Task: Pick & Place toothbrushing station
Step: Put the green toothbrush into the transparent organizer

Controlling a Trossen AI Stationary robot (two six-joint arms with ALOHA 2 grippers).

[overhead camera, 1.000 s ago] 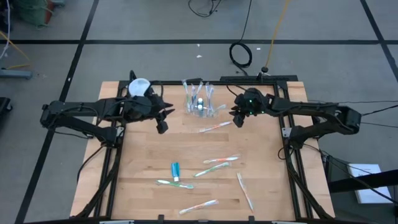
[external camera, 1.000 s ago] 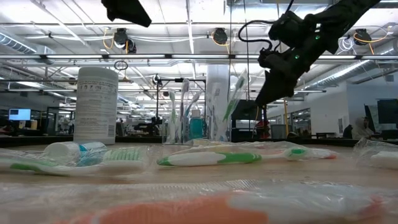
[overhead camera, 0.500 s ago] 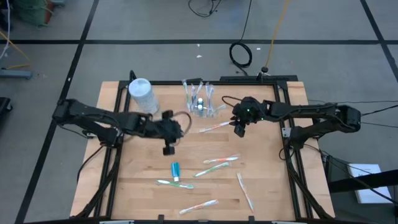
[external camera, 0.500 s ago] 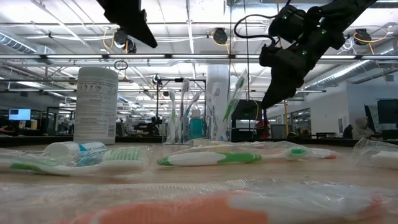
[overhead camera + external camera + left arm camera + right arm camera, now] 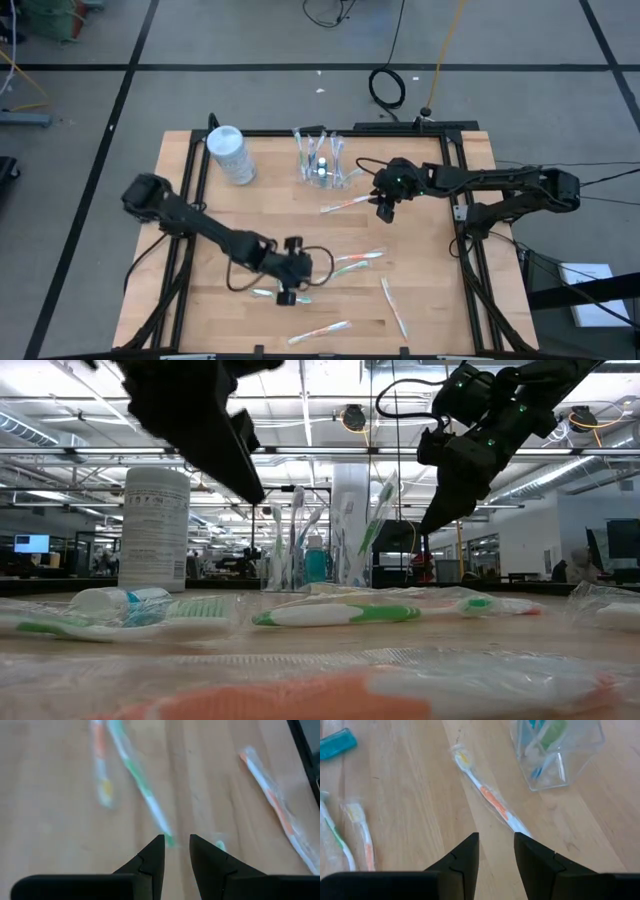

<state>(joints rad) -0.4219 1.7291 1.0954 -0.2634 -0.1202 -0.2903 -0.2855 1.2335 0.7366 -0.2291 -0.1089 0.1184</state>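
A clear plastic cup [image 5: 320,166] with several toothbrushes upright in it stands at the far middle; it also shows in the right wrist view [image 5: 555,750]. Wrapped toothbrushes lie flat on the wood. My right gripper [image 5: 384,208] is open, held well above the table beside the handle end of an orange-white toothbrush [image 5: 490,800]. My left gripper [image 5: 286,296] is open above the near-middle group, with a green-white toothbrush [image 5: 140,780] running toward the gap between its fingers [image 5: 176,850]. A blue toothpaste tube [image 5: 337,742] lies flat nearby.
A white-blue cylindrical container [image 5: 228,152] stands at the far left. More wrapped toothbrushes lie at the near middle [image 5: 320,330] and near right [image 5: 393,305], with two [image 5: 355,258] between the arms. A black frame [image 5: 455,215] borders the wooden top.
My left gripper has swept from beside the white-blue container at the far left toward the near edge and the right, coming down over the near-middle toothbrushes. My right gripper has shifted a little toward the near edge, beside the orange-white toothbrush.
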